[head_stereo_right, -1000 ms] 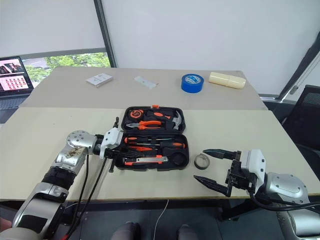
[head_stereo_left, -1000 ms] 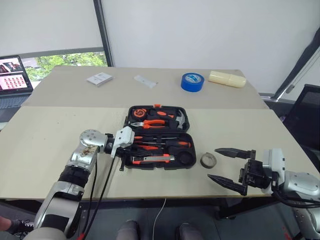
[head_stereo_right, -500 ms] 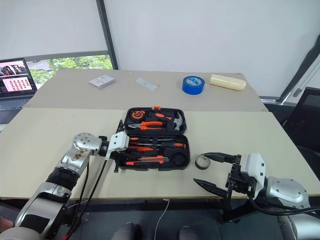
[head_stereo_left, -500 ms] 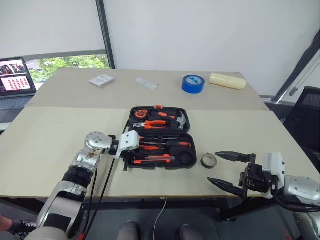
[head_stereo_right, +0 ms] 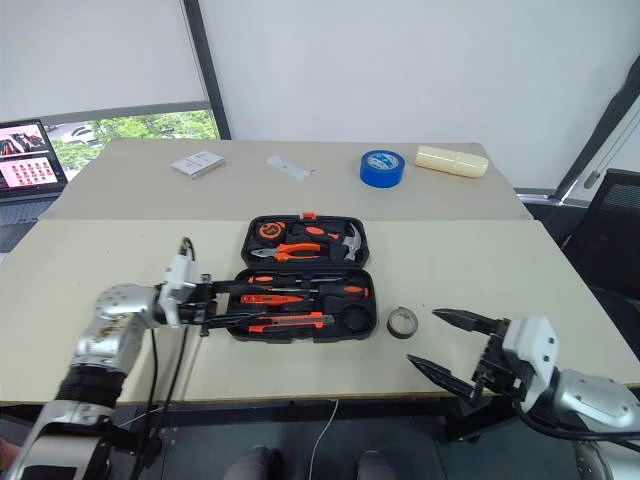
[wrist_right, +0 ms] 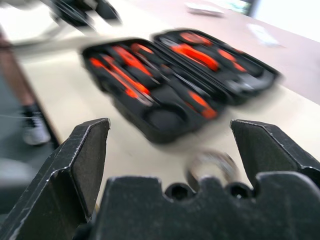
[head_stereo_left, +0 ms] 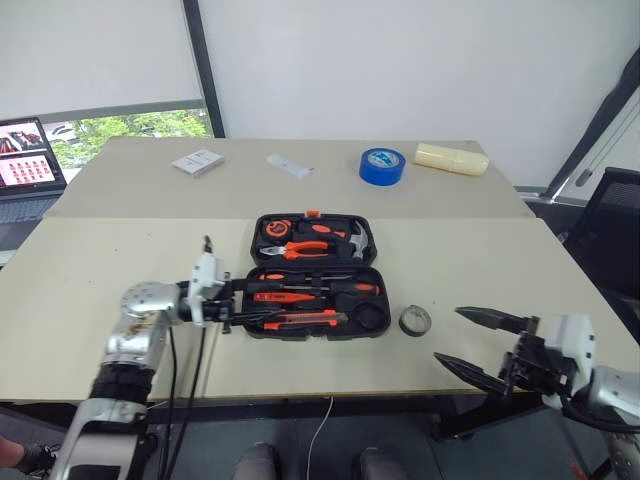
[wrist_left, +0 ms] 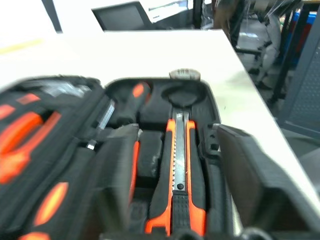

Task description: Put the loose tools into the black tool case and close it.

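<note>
The left gripper (head_stereo_left: 232, 303) sits just off the left end of the black moulded plastic tool case (head_stereo_left: 312, 290), its two black fingers spread and holding nothing; straight ahead of it along the fingers lies the black-and-orange utility knife (wrist_left: 180, 170), seated in the near slot of the open case, and just beyond the fingertips toward the hinge side rest the black-and-orange-handled screwdrivers (head_stereo_left: 318, 287) in their own slots. Further past the left gripper, outside the case's right end, the small dark tape ring (head_stereo_left: 415, 320) lies loose on the pale tabletop (head_stereo_left: 90, 290). The right gripper (head_stereo_left: 478, 343) hangs near the table's front edge with its fingers wide apart and empty; the ring sits ahead of its fingertips and a little toward the case, apart from them. By the look of it the tool-loading step is nearly finished, with the ring as the last loose item: the next move calls for the right gripper to reach forward, straddle the ring and close on it, then carry it to the round recess. The slim all-orange screwdriver is hard to pick out among the slots, and the right wrist view is blurred.
</note>
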Tool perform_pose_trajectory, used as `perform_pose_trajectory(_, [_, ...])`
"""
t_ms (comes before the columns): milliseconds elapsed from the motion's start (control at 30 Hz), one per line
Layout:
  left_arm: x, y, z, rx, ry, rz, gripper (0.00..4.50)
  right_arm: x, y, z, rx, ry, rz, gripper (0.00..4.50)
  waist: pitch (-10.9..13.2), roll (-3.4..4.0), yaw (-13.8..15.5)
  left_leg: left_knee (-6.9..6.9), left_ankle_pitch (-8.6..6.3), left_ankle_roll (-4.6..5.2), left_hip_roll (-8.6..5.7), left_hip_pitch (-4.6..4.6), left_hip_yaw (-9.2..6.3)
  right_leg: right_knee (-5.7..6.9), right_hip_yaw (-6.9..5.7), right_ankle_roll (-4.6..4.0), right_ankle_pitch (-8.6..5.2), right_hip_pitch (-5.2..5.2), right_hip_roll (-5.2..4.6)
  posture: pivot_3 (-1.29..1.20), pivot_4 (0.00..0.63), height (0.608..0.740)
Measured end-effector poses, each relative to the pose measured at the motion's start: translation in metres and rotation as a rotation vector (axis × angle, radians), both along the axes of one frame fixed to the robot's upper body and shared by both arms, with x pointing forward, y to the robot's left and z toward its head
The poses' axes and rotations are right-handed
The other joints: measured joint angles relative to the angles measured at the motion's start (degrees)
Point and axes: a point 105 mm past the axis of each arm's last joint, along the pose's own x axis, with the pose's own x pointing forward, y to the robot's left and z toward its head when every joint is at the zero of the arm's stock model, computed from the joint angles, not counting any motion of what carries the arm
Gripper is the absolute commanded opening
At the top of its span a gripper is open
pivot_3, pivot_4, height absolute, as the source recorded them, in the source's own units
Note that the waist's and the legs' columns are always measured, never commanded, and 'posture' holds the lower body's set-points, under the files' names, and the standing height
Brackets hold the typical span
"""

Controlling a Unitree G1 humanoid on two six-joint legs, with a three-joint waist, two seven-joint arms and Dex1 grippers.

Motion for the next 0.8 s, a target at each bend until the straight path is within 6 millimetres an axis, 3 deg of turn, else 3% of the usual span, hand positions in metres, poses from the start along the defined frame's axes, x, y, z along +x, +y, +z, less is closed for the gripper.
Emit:
perform_pose_trajectory(133, [-0.025,0.03,-0.031,0.054,0.112,0.06,4.46,-0.016,-0.034,-0.036,-0.039,0.078,-0.161,4.5,0.0,0.01,-0.1,-0.09,0.0,-0.01,0.02,-0.01,0.05,-0.01,0.0,-0.37,-0.22,-0.12,-0.04,0.0,0.15,0.74])
perform_pose_trajectory(267, [-0.044,0.032,-0.017,0.009,0.112,0.031,4.46,-0.023,-0.04,-0.044,-0.116,0.112,-0.16,4.5,0.1,0.08,-0.2,-0.1,-0.21,-0.34,0.1,0.03,0.2,-0.01,0.0,-0.43,-0.17,-0.17,-0.15,0.0,0.15,0.74])
perform_pose_trajectory(400, [-0.052,0.013,0.002,-0.031,0.101,-0.031,4.46,0.001,-0.019,-0.017,-0.212,0.083,-0.038,4.5,0.1,0.14,-0.6,-0.1,-0.28,-0.48,0.1,0.17,0.25,-0.03,0.05,-0.52,-0.08,-0.14,-0.13,0.0,0.15,0.74])
perform_pose_trajectory(500, [-0.054,0.006,0.003,-0.04,0.097,-0.033,4.46,0.019,0.003,-0.004,-0.265,0.115,0.046,4.5,0.1,0.13,-0.8,-0.14,-0.28,-0.47,0.1,0.41,0.21,-0.01,0.04,-0.52,-0.07,-0.16,-0.09,0.0,0.15,0.74])
perform_pose_trajectory(600, [-0.055,-0.003,-0.004,-0.033,0.093,-0.051,4.46,0.034,0.027,-0.002,-0.343,0.2,0.129,4.5,0.1,0.11,-0.8,-0.19,0.02,0.0,0.08,0.23,0.22,-0.01,0.07,-0.53,-0.06,-0.16,-0.06,0.0,0.15,0.74])
perform_pose_trajectory(767, [-0.055,-0.007,-0.004,-0.029,0.083,-0.058,4.46,0.051,0.042,-0.012,-0.434,0.279,0.166,4.5,0.2,-0.05,-0.4,-0.3,0.0,0.05,-0.01,-0.14,0.17,-0.12,0.09,-0.51,0.04,-0.34,-0.07,0.0,0.15,0.74])
perform_pose_trajectory(800, [-0.054,-0.007,-0.004,-0.027,0.075,-0.059,4.49,0.055,0.043,-0.015,-0.454,0.287,0.165,4.24,0.2,-0.06,-0.4,-0.31,0.0,0.06,-0.02,-0.15,0.17,-0.14,0.09,-0.48,0.05,-0.36,-0.08,0.0,0.15,0.74])
